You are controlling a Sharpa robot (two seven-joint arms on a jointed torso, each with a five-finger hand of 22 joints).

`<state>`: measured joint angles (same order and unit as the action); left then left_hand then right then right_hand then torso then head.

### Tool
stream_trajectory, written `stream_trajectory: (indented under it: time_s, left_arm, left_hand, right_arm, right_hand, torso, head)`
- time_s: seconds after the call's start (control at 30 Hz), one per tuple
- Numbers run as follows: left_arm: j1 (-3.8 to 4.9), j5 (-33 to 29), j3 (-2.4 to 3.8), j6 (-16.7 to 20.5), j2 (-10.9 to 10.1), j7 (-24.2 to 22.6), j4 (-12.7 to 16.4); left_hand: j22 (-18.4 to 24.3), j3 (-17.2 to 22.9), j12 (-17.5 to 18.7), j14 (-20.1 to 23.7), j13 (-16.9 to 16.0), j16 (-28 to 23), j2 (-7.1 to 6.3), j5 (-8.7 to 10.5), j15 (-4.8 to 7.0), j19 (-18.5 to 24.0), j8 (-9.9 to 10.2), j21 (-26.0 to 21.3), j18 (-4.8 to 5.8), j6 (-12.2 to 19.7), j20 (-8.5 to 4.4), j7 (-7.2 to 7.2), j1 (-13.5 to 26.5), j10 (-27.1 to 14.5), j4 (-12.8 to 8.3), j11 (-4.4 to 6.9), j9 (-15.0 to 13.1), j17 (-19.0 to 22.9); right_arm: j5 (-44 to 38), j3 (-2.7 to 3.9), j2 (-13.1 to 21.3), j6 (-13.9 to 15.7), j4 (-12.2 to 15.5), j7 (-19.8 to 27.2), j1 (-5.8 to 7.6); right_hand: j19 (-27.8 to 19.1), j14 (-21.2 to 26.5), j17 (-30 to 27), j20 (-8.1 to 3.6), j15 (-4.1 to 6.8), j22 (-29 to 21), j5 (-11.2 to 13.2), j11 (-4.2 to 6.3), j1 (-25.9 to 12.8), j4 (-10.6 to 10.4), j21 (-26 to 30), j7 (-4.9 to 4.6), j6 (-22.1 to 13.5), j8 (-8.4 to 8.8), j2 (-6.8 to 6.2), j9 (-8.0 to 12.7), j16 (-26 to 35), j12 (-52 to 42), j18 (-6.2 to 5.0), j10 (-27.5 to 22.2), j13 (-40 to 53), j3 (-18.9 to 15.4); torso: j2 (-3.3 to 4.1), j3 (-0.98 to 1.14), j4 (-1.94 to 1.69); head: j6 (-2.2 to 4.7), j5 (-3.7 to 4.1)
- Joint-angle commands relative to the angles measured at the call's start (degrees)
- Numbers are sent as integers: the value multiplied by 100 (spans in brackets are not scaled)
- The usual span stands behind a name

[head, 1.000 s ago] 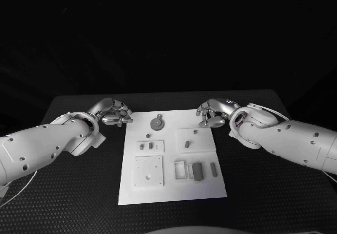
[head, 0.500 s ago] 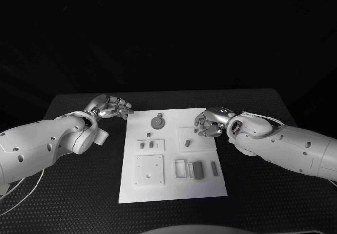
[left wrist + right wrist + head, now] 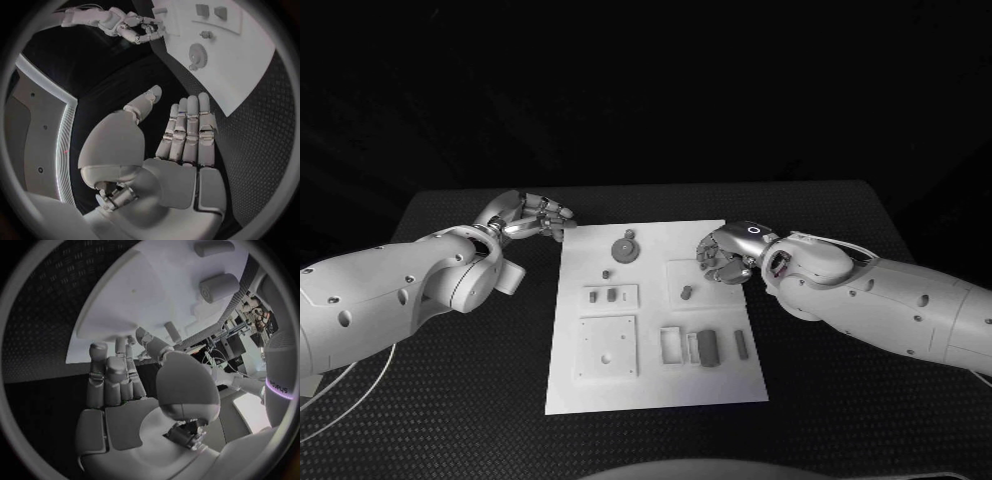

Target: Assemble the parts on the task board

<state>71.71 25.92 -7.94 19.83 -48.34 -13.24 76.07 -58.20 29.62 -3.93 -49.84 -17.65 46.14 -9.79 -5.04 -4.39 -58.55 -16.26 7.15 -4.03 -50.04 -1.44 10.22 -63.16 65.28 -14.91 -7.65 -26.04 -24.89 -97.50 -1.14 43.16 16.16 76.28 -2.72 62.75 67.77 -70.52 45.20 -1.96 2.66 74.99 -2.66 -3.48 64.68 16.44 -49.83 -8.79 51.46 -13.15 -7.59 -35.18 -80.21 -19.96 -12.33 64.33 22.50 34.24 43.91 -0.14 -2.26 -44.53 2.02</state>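
The white task board (image 3: 655,385) lies in the middle of the black table. On it sit small grey parts: a round disc (image 3: 626,251) at the far end, a peg (image 3: 687,293) in a raised square, and several blocks (image 3: 707,348) nearer me. My left hand (image 3: 528,218) hovers off the board's far left corner; in the left wrist view its fingers (image 3: 186,127) are stretched out and it holds nothing. My right hand (image 3: 730,254) is over the board's far right part, just beyond the peg. Its fingers (image 3: 111,372) point at the board (image 3: 144,295) with nothing in them.
A square plate with holes (image 3: 606,350) and a small slotted plate (image 3: 607,297) sit on the board's left half. A short cylinder part (image 3: 219,287) stands near the right hand. Black table (image 3: 877,380) surrounds the board on all sides.
My right hand has come in from beside the board's far right corner to over the board, towards the peg. My left hand drew slightly back and turned, then stayed.
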Motion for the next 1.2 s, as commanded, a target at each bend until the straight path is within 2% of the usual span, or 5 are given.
stream_trajectory:
  time_s: [0.03,0.47,0.7,1.03,1.2]
  left_arm:
    - [9,-97,5,-93,10,-94,11]
    - [9,-110,5,-119,17,-76,1]
    - [9,-110,5,-108,16,-65,-12]
    - [8,-110,5,-93,1,-41,-26]
    - [8,-110,5,-87,7,-32,-38]
  left_hand:
    - [10,-37,2,13,6,-34,15,25,-36,11,-33,-24,48,26,45,8,56,-54,-7,3,-10,-8]
    - [27,-45,3,12,7,-58,25,25,-42,7,-34,-41,45,30,51,9,72,-60,4,-1,-10,-16]
    - [33,-48,3,11,8,-66,24,26,-42,6,-31,-47,43,36,52,10,73,-63,3,-1,-9,-20]
    - [44,-56,3,5,9,-82,20,27,-44,-1,-20,-59,39,61,55,20,74,-70,-1,-3,-5,-29]
    - [50,-60,1,-6,9,-88,25,30,-43,-13,-13,-62,36,77,55,27,77,-69,2,-3,-2,-38]
  right_arm:
    - [-123,-4,-25,-66,-22,8,-5]
    - [-358,-32,-137,-142,-106,-43,-9]
    - [-748,-133,-156,-150,-76,-116,-14]
    - [-870,-149,-144,-119,-39,-147,-21]
    - [-986,-155,-137,7,13,-163,-31]
  right_hand:
    - [-12,-26,-9,-51,14,75,-7,-6,22,9,-23,-28,79,-33,83,-6,-11,36,-267,78,-18,26]
    - [-19,-38,-12,-48,53,92,-7,37,147,24,-37,19,196,-93,352,-18,-17,101,-267,255,-80,41]
    - [-8,-50,-51,-43,26,71,-7,2,86,11,-21,57,299,-130,267,-8,42,287,-267,205,-177,-5]
    - [32,-160,-201,1,-168,-44,-7,-198,7,5,156,72,370,-119,200,71,291,915,-267,-30,-584,34]
    - [20,-171,-213,17,-179,-79,-7,-209,19,7,225,94,431,-143,264,81,322,1009,-267,27,-681,63]
  torso:
    - [-2,-1,2]
    - [0,7,2]
    - [0,7,-2]
    - [-2,6,4]
    - [1,9,4]
  head:
    - [-5,-5]
    - [-26,1]
    - [-39,-6]
    - [-51,-8]
    - [-55,-11]
